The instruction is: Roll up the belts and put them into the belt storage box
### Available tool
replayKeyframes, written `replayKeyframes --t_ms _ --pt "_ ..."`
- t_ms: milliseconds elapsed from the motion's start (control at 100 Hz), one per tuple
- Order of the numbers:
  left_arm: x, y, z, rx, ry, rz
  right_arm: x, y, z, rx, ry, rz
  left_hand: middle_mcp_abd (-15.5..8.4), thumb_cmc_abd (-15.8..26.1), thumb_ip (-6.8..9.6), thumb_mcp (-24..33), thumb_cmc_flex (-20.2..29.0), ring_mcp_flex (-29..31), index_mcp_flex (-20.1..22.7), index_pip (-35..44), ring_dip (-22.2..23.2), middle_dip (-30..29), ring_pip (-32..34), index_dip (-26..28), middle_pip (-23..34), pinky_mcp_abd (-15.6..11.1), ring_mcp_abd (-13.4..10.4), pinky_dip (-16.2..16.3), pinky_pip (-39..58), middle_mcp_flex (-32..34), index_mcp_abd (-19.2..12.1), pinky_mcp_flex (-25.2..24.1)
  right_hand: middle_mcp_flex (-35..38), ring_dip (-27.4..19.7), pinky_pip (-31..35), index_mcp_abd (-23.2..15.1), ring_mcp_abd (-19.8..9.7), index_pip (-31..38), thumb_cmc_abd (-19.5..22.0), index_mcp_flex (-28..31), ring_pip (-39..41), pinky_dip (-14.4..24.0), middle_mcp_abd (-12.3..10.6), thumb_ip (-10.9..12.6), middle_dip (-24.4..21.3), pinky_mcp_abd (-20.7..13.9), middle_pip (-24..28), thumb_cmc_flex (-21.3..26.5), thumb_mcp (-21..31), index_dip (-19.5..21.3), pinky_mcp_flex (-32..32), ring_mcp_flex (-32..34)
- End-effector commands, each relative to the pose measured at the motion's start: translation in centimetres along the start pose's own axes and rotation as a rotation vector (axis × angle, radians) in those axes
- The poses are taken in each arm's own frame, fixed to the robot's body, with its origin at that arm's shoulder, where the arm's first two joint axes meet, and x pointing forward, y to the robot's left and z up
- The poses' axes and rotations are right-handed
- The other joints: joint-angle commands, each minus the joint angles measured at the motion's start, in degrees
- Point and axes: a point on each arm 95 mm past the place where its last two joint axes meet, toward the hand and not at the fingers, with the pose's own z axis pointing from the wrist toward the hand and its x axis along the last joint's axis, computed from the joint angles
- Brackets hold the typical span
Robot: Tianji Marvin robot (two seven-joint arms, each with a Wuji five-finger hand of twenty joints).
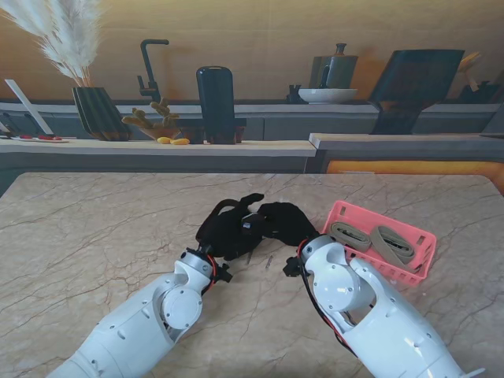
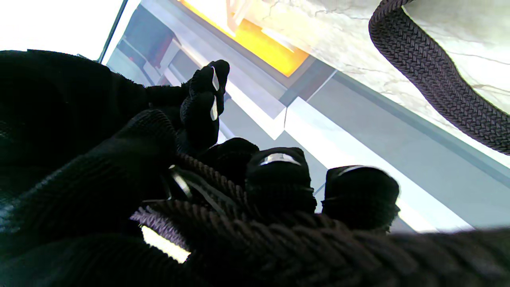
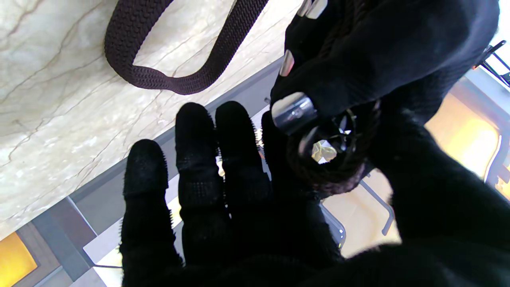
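Black-gloved hands (image 1: pixel 253 224) together, fingers (image 2: pixel 279 175) round belt (image 2: pixel 434 71)

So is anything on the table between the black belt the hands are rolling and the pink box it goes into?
Nothing visible. The black belt is held up between the left robot hand and the right robot hand; the pink box sits just right of them, with bare table between. Two tan belts already fill part of it.

The two robot hands meet in the middle of the worktop (image 1: pixel 94 236), the left robot hand (image 1: pixel 224 232) touching the right robot hand (image 1: pixel 285 223). A belt (image 1: pixel 228 206) is between them. The belt storage box (image 1: pixel 421 244) sits just right of them, with two rolled belts (image 1: pixel 374 239) inside.
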Motion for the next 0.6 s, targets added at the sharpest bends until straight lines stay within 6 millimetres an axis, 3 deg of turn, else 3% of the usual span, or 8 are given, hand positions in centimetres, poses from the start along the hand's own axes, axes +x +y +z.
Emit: replayKeyframes --t_ms 0,130,400,480,590 --pt "0.6 0.1 0.3 0.008 0.009 -0.012 0.4 -1.0 -0.2 0.035 0.002 0.015 -1.6 -1.6 -1.51 1.1 -2.1 2.3 -2.5 -0.4 1.4 0.6 5.9 0.0 -2.0 -1.3 -3.1 -0.7 4.0 -1.5 -0.1 1.0 2.5 0.6 1.8 -10.4 -2.3 12.0 -0.9 1.4 1.5 0.4 -0.1 -1.6 -0.8 -0.3 0.4 8.3 3.6 -3.4 0.5 2.1" --pt "0.7 0.1 0.3 0.013 0.007 -0.023 0.6 -1.0 -0.3 0.051 -0.007 0.034 -1.5 -1.4 -1.5 0.8 -2.2 2.3 -2.4 0.6 1.4 0.7 5.9 0.5 -2.1 -1.3 -3.1 -0.8 3.9 -1.5 -0.3 0.9 4.6 0.4 2.4 -9.4 -2.0 14.1 -1.7 3.0 1.8 0.3 0.3 -2.5 -1.4 -0.4 -0.2 15.9 5.9 -6.2 1.5 3.8" --pt "0.7 0.0 0.2 0.012 -0.014 -0.051 0.6 -0.6 -0.4 0.083 -0.026 0.079 -1.7 -1.1 -1.41 1.3 -0.9 2.3 -1.3 3.9 1.3 0.7 5.8 2.1 -2.4 -1.3 -2.8 -1.0 3.6 -0.9 -1.3 0.6 7.6 2.4 5.6 -7.7 -1.5 16.1 -3.6 5.0 6.7 0.9 2.3 -3.1 0.4 -3.1 3.7 17.7 8.7 -6.3 4.3 8.1" --pt "0.6 0.0 0.2 0.003 -0.011 -0.047 0.6 -0.4 -0.4 0.08 -0.046 0.14 -0.1 -0.6 -1.49 0.4 -1.6 0.9 -1.2 2.9 2.7 0.6 -1.9 1.7 -6.7 0.6 0.6 0.9 -1.0 -4.4 -1.9 -5.3 7.6 3.1 6.9 -7.4 -1.0 16.5 -3.7 5.1 8.2 0.8 2.9 -3.1 1.3 -3.9 5.1 18.0 9.6 -5.8 5.0 8.5" --pt "0.4 -0.2 0.2 0.0 -0.006 -0.027 0.6 0.0 -0.7 0.078 -0.096 0.27 3.1 1.0 -1.36 -2.5 -3.2 -11.9 -1.8 -0.1 4.8 -6.8 -16.6 0.2 -20.9 3.2 5.8 2.4 -13.8 -13.2 -3.3 -19.3 6.6 4.4 8.1 -6.5 0.2 16.7 -3.6 4.6 10.5 0.7 4.2 -3.2 3.2 -4.0 7.5 18.5 11.1 -4.7 5.4 8.2"
